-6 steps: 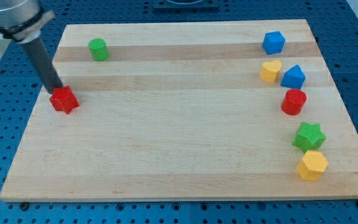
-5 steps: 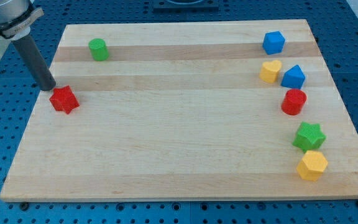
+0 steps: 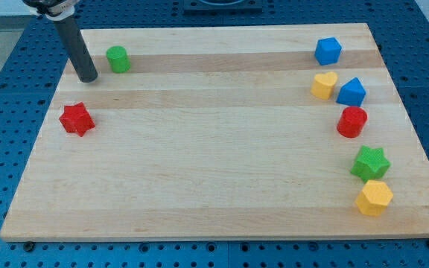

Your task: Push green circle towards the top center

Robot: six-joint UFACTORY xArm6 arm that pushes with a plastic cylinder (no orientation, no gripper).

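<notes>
Since the earlier frames, my tip (image 3: 88, 77) has travelled from just above the red star (image 3: 76, 119) up toward the view's top and slightly rightward; it is now sitting just to the left of the green circle (image 3: 118, 59) and a little below it, with a narrow strip of bare wood showing between the two (no contact that I can see). None of the blocks has shifted in that time.

The green circle is resting near the top-left corner of the wooden board (image 3: 214, 171), well to the left of the top centre; the red star is lying below it, near the board's left edge, apart from my tip.

Along the view's right side the other blocks are lying in a loose column; the blue cube (image 3: 328, 50) is sitting at the top; below it the yellow heart (image 3: 324, 85) and the blue triangular block (image 3: 351, 92) are sitting side by side, very close or touching; the red cylinder (image 3: 352, 122) is standing just beneath the blue one; further down, the green star (image 3: 370, 163) is sitting right above the yellow hexagon (image 3: 374, 197).

As for a pincer, I am carrying none; only the dark rod (image 3: 77, 48) is showing, slanting down from the top-left corner.
</notes>
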